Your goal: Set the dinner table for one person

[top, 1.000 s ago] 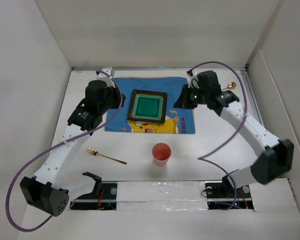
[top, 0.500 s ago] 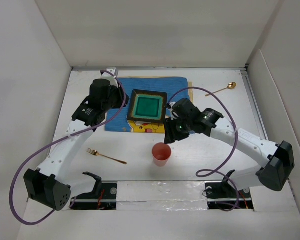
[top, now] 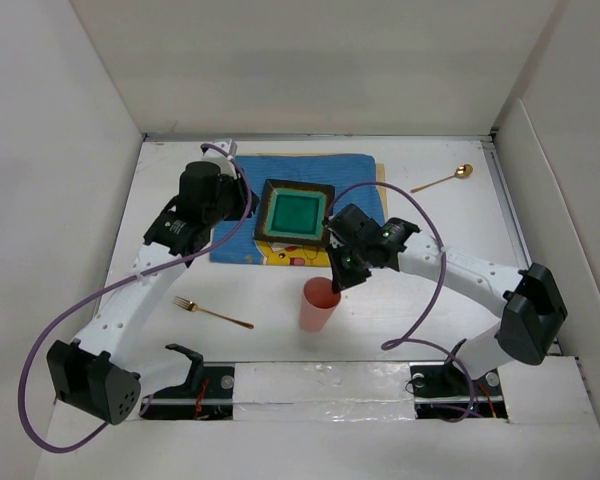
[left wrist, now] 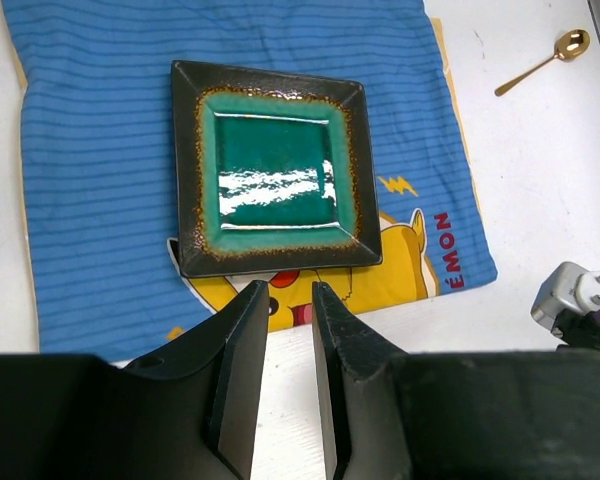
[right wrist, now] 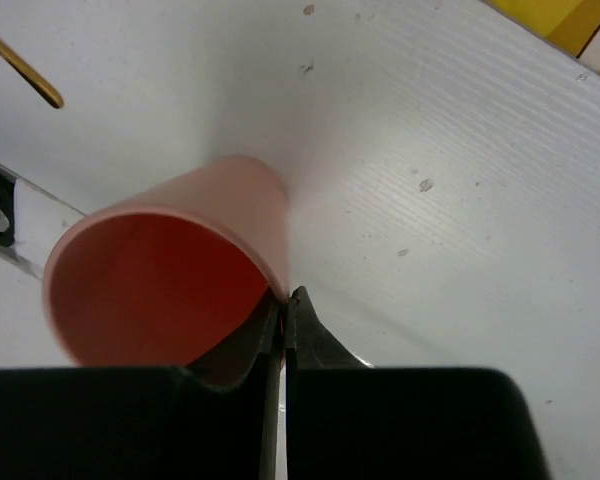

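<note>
The white dinner table (top: 435, 225) carries a blue cartoon placemat (top: 238, 242) with a square dark plate with a green centre (top: 296, 212) on it. A pink cup (top: 318, 305) stands near the front middle, tilted. My right gripper (top: 337, 283) is shut on the cup's rim (right wrist: 170, 280), one finger inside and one outside, as the right wrist view (right wrist: 283, 297) shows. My left gripper (top: 238, 200) hovers over the mat's left part. In the left wrist view (left wrist: 290, 290) its jaws stand a narrow gap apart and hold nothing, just short of the plate (left wrist: 275, 180).
A gold fork (top: 212, 312) lies on the table left of the cup; its handle end shows in the right wrist view (right wrist: 20, 65). A gold spoon (top: 442, 180) lies at the far right, also in the left wrist view (left wrist: 540, 65). White walls enclose the table.
My right arm swung from the mat's right edge down to the cup and closed on its rim; the cup now leans and sits slightly left. The left arm hardly moved.
</note>
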### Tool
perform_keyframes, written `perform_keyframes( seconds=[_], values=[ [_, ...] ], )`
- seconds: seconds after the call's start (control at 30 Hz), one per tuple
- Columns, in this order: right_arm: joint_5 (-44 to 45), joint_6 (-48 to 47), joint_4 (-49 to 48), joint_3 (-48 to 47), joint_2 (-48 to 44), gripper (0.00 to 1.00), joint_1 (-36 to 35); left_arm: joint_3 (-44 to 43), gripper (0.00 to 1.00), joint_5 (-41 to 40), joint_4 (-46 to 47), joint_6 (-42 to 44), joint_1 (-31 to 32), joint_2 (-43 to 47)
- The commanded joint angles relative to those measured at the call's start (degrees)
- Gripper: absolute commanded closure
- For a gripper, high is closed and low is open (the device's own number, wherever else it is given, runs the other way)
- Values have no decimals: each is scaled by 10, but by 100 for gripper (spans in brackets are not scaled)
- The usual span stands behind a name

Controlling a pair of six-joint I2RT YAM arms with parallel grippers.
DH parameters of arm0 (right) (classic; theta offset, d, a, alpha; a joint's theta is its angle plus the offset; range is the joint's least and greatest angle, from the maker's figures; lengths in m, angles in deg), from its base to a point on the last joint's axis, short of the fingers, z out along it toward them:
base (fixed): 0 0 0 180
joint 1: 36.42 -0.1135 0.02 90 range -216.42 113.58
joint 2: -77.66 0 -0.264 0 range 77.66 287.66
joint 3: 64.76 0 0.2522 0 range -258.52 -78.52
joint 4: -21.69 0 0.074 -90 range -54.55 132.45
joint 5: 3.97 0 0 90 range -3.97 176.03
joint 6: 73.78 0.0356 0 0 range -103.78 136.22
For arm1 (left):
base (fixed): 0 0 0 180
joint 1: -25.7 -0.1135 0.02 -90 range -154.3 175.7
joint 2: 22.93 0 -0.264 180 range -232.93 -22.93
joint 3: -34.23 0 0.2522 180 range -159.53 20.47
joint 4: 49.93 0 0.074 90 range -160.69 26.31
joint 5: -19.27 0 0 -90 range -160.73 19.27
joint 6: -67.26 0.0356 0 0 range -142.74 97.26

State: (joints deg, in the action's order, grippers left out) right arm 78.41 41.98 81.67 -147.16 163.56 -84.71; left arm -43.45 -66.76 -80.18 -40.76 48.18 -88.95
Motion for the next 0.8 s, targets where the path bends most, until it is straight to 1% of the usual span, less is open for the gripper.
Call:
perform_keyframes(
  seconds=[0.0,0.1,0.13,0.17,0.2,0.23,0.27,0.33,0.37,0.4,0.43,0.47,0.5,0.53,0.57,0.63,0.67,0.7,0.77],
  values=[
    [26,1,-1,-32,1,100,-1,5,78,-2,20,4,-1,20],
    [29,-3,2,-59,-18,100,29,0,78,-3,18,5,-1,19],
    [30,-7,0,-86,-21,100,62,-1,78,-2,19,6,-1,18],
    [30,-12,0,-102,-20,100,81,-3,78,-4,18,7,-1,17],
    [29,-22,-8,-157,-8,100,120,-7,78,-4,16,8,-1,16],
    [29,-22,-8,-157,-7,100,137,-7,78,-3,16,8,-1,16],
    [32,-25,-8,-179,4,100,155,-8,78,-2,16,9,-1,15],
    [54,-33,-8,-226,54,100,187,-10,78,0,14,9,-1,14],
    [58,-33,-8,-277,73,100,218,-10,78,1,11,9,-1,13],
    [61,-33,-12,-300,117,100,233,-10,78,1,10,10,-1,14],
    [66,-30,-10,-326,142,100,247,-10,78,4,10,10,-1,14],
    [67,-29,-5,-381,165,100,269,-11,78,5,8,10,-1,14],
    [73,-26,-1,-407,190,100,278,-10,78,6,6,10,-1,15],
    [73,-26,2,-430,236,100,287,-11,78,6,5,10,-1,16],
    [73,-24,11,-490,261,100,295,-10,78,5,4,10,-1,16],
    [111,-21,42,-549,329,100,306,-10,77,5,3,11,-1,15],
    [117,-20,55,-577,350,100,315,-10,77,6,1,11,-1,14],
    [122,-19,75,-628,367,100,323,-11,78,6,1,11,-1,13],
    [141,-14,86,-663,405,100,330,-12,78,7,1,11,-1,8]
  ],
)
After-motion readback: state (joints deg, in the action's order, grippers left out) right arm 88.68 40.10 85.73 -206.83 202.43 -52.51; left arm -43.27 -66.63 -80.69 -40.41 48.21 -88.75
